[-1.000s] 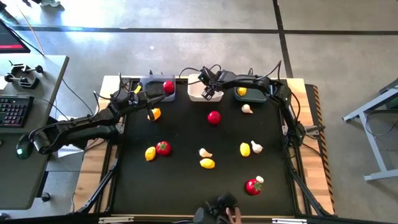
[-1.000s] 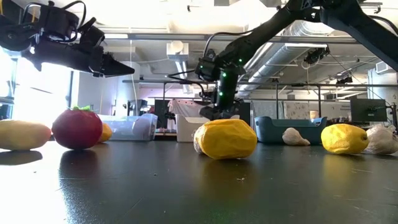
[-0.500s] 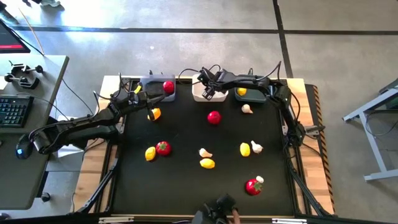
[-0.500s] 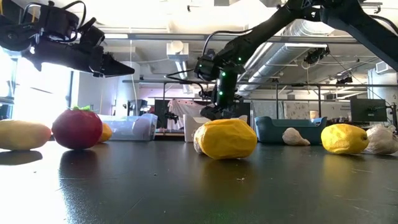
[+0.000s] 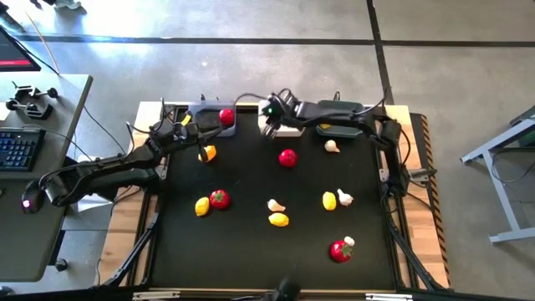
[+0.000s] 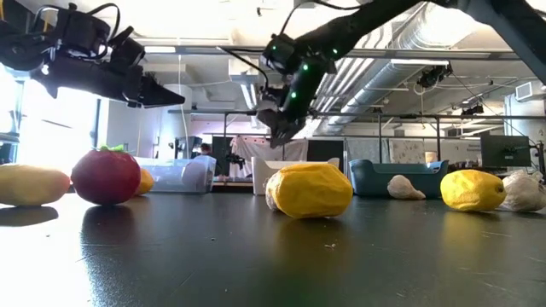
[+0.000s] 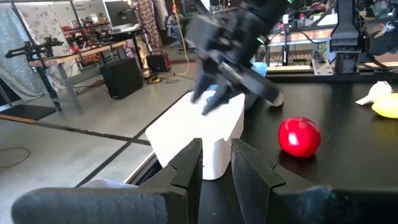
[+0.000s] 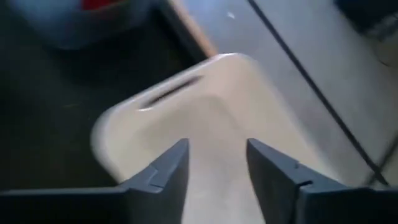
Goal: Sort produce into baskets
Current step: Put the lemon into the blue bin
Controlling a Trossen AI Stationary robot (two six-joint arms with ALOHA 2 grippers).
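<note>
Three baskets stand along the table's far edge: a grey one with a tomato in it, a white one, and a teal one with a lemon in it. My right gripper hovers open above the white basket, clear of its rim, with nothing between the fingers. My left gripper waits level beside the grey basket, its fingers a narrow gap apart and empty. Tomatoes, lemons and garlic bulbs lie scattered on the black mat.
Loose on the mat are a tomato, a garlic and a lemon near the baskets. A lemon and a tomato lie mid-table, and a tomato lies near the front. A desk with a keyboard stands to the left.
My right gripper has risen from low over the white basket and has shifted a little toward the table's left, tipping less steeply downward. My left arm has kept still, and the produce on the mat has not moved.
</note>
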